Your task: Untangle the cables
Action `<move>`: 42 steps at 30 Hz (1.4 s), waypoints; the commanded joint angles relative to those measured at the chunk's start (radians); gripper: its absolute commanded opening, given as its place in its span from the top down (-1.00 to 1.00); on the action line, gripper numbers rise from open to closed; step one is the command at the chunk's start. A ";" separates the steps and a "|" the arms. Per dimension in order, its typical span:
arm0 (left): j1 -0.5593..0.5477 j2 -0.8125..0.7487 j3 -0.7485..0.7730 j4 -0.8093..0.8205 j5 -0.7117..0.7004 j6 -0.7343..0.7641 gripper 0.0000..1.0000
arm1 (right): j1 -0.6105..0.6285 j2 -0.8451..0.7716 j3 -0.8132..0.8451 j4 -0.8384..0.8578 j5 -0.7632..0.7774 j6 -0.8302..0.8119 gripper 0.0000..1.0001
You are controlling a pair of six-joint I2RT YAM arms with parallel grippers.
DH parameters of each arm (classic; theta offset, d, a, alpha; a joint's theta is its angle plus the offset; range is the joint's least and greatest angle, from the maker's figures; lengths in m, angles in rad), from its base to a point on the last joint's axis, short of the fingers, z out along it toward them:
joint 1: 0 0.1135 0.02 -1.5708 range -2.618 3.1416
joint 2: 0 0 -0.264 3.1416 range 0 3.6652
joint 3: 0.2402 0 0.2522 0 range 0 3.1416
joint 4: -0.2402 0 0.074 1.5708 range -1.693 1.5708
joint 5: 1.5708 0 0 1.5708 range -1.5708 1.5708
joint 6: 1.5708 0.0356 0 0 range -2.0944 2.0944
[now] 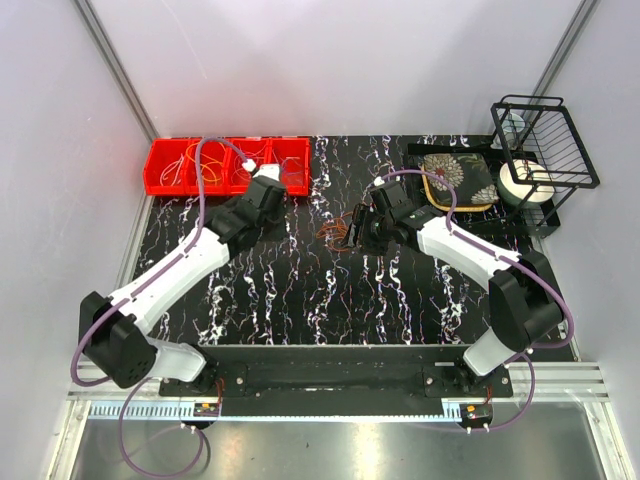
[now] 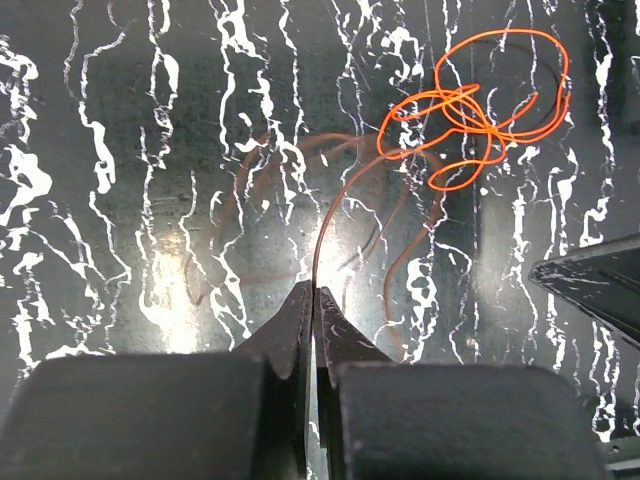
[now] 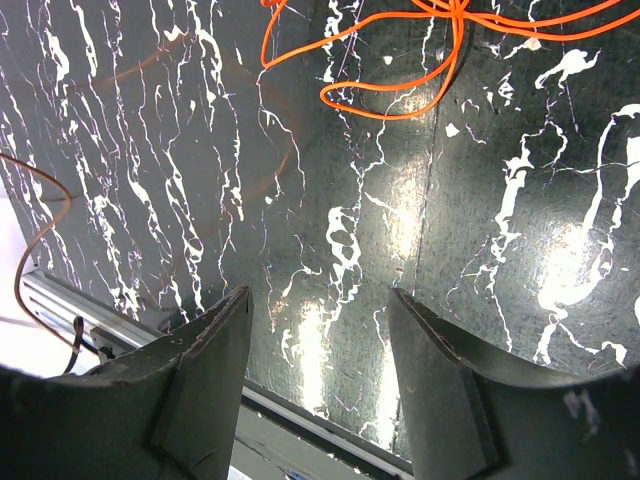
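An orange cable (image 2: 478, 108) lies in a small tangle of loops on the black marbled table (image 2: 150, 200). A thin red-brown cable (image 2: 330, 205) curves out of that tangle and runs down into my left gripper (image 2: 316, 292), which is shut on it. In the top view the left gripper (image 1: 280, 205) sits near the red bin, left of the tangle (image 1: 333, 232). My right gripper (image 1: 355, 228) hovers at the tangle's right side. Its jaws (image 3: 318, 300) stand open with nothing between them, and the orange cable (image 3: 390, 60) lies ahead of them.
A red bin (image 1: 160, 180) at the back left holds more thin cables. A floral mat (image 1: 458, 178), a black wire rack (image 1: 545, 150) and a white roll (image 1: 525, 185) stand at the back right. The table's metal edge (image 3: 300, 425) shows under the right gripper.
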 commanded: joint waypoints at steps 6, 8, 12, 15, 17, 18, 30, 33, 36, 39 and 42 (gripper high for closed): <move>0.084 -0.031 0.063 -0.009 -0.025 0.069 1.00 | -0.005 0.002 0.001 0.033 -0.016 0.002 -0.24; 0.110 -0.023 0.098 -0.014 -0.025 0.069 1.00 | -0.006 0.002 0.002 0.033 -0.018 0.004 -0.24; 0.137 0.000 0.161 -0.013 -0.017 0.068 1.00 | -0.005 0.002 -0.001 0.032 -0.019 0.002 -0.24; 0.137 0.014 0.192 -0.016 -0.021 0.071 1.00 | -0.006 -0.002 -0.005 0.032 -0.018 0.001 -0.23; 0.140 0.025 0.186 -0.013 -0.031 0.069 1.00 | -0.005 -0.005 -0.008 0.032 -0.015 -0.001 -0.24; 0.144 0.038 0.180 -0.013 -0.038 0.066 1.00 | -0.005 -0.005 -0.010 0.033 -0.016 -0.001 -0.23; 0.325 0.284 0.146 0.141 0.096 0.063 -0.80 | -0.005 0.012 -0.015 0.036 -0.047 -0.007 -0.23; 0.325 0.279 0.108 0.182 0.110 0.075 -0.84 | -0.005 0.022 -0.015 0.035 -0.051 -0.010 -0.23; 0.327 0.291 0.065 0.208 0.113 0.089 -0.85 | -0.005 0.045 -0.009 0.041 -0.070 -0.007 -0.23; 0.327 0.308 0.028 0.254 0.121 0.104 -0.85 | -0.005 0.062 -0.005 0.053 -0.088 0.002 -0.22; 0.327 0.336 0.029 0.293 0.143 0.100 -0.85 | -0.005 0.070 -0.007 0.058 -0.097 0.005 -0.22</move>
